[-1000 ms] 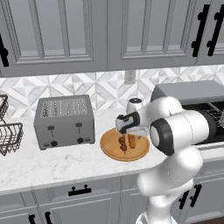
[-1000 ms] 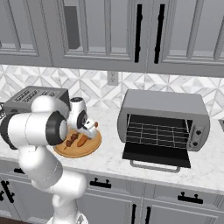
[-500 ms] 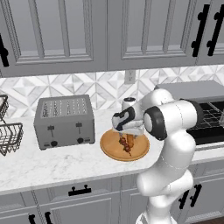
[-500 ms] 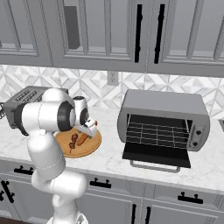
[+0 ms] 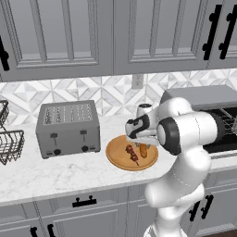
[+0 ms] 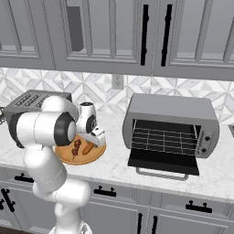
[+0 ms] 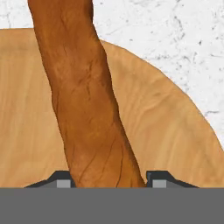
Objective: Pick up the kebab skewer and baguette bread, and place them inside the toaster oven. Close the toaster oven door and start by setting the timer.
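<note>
The claw (image 7: 109, 180) is down on the round wooden board (image 5: 132, 153), its two dark fingertips (image 7: 63, 180) hugging either side of the baguette bread (image 7: 85, 100); whether they're truly pinching it, I cannot tell. The kebab skewer (image 5: 132, 154) lies just beside the loaf on that board. Off to the right on the counter (image 6: 114, 167), the toaster oven (image 6: 170, 124) sits with the toaster oven door (image 6: 163, 162) dropped flat open.

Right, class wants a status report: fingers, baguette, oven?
Fingers either side of baguette bread, still closing. Kebab skewer beside it on wooden board. Toaster oven door open, path clear.
</note>
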